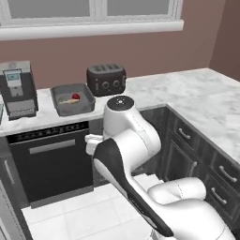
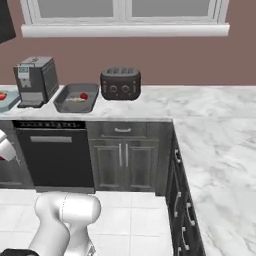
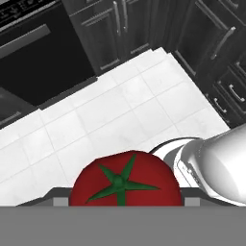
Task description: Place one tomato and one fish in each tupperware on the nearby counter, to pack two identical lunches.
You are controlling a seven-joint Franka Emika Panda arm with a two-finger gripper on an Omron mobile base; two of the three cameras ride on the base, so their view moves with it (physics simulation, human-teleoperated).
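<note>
The claw is carrying a red tomato (image 3: 126, 180) that sits tight against it, closed around it as far as I can judge, above the tiled floor (image 3: 110, 113). The dark grey tupperware (image 1: 61, 108) is already holding a tomato and a pale fish; the teal tupperware (image 2: 7, 104), far ahead of the claw on the tabletop (image 2: 165, 100), is probably needing this one next.

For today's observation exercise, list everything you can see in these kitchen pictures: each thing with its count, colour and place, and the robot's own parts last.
tomato: one, red with green stalk, held at the gripper over the floor
second tomato: one, red, inside the grey tupperware
fish: one, pale, beside that tomato
grey tupperware: one, dark grey, on the counter
blue tupperware: one, pale blue, far left, something red inside
toaster: one, dark, right of the grey tupperware
coffee machine: one, grey and black, left of it
counter: white marble, L-shaped
arm: white, dark joints
</note>
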